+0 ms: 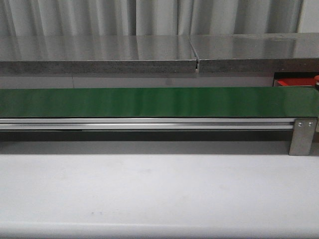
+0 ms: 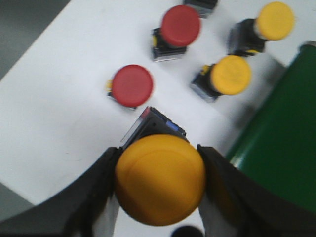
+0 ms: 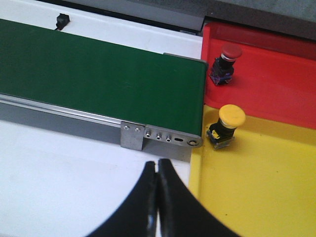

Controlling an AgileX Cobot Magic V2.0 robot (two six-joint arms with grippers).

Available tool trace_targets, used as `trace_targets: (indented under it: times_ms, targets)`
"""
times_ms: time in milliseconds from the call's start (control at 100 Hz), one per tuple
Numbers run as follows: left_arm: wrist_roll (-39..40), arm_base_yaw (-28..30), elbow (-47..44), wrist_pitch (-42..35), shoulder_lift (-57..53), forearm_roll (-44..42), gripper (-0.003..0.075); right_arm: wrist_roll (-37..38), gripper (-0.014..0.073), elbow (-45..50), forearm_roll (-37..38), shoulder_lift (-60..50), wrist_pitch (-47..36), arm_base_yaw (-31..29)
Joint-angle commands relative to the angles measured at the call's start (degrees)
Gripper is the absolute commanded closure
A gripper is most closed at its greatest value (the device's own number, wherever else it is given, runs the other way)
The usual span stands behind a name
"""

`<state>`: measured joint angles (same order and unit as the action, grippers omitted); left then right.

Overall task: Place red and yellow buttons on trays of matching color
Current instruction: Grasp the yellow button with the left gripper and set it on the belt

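My left pincer (image 2: 160,197) shows two broad, glossy black curved fingers (image 2: 89,197) at frame bottom; my right pincer (image 3: 157,197) has matching smooth black tapering fingers (image 3: 138,207).

One button (image 3: 225,63) per tray (image 3: 276,74), trays just beside belt (image 3: 98,79) end.

I count seven buttons with their colour in view, placing them by the one green belt (image 3: 98,79). Four are yellow: one yellow button (image 2: 160,178) clamped between my left jaws beside the belt's edge, two loose yellow buttons (image 2: 229,75) (image 2: 274,20) on the white counter (image 2: 59,98) near that edge, and one yellow button (image 3: 229,121) past the belt's end on the yellow tray (image 3: 256,192). Three are red: two red buttons (image 2: 132,85) (image 2: 180,25) on the counter farther from the belt, and one red button (image 3: 228,57) on the red tray (image 3: 276,84) at the belt's end. Two trays, one of each colour.
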<state>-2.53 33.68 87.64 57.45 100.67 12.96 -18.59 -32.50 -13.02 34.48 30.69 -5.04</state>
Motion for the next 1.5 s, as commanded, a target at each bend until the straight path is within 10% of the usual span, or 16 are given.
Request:
trace_targets:
  times_ms: [0, 460, 640, 880, 1490]
  targets:
    - [-0.1, -3.0, 1.6, -0.5, -4.0, 1.4, 0.0502, -0.4, 0.0712, -1.5, -0.2, -0.3, -3.7, 0.0]
    - [-0.1, -19.6, 9.0, 2.0, 3.5, 1.9, 0.0502, -0.4, 0.0712, -1.5, -0.2, -0.3, -3.7, 0.0]
    - [-0.1, -20.3, 14.1, 5.6, 8.7, 2.0, 0.0481, -0.4, 0.0712, -1.5, -0.2, -0.3, -3.7, 0.0]
    - [-0.2, -20.5, 15.4, 6.7, 9.3, 2.3, 0.0198, -0.4, 0.0712, -1.5, -0.2, -0.3, -3.7, 0.0]
    - [-1.5, -17.6, 15.4, 4.8, 1.6, 7.8, 0.0190, -0.4, 0.0712, -1.5, -0.2, -0.3, -3.7, 0.0]
